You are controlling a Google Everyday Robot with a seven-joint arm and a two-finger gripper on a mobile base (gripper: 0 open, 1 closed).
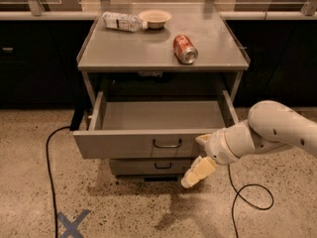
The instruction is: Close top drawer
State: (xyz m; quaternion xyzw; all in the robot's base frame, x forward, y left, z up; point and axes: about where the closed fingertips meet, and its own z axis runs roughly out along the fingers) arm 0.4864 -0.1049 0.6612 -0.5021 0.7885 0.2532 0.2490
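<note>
The top drawer is a wide shallow grey metal drawer, pulled partly out of the cabinet and empty inside. Its small wire loop handle sits at the middle of the flat front. My gripper is at the right end of the drawer front, on the end of the white arm that comes in from the right. It is open: the upper fingertip is against the front panel, and the lower finger hangs down-left below the drawer. It holds nothing.
A lower grey drawer shows beneath. On the cabinet top lie a red soda can, a plastic bottle and a bowl. Black cables run on the floor at left and right. A blue tape X marks the floor.
</note>
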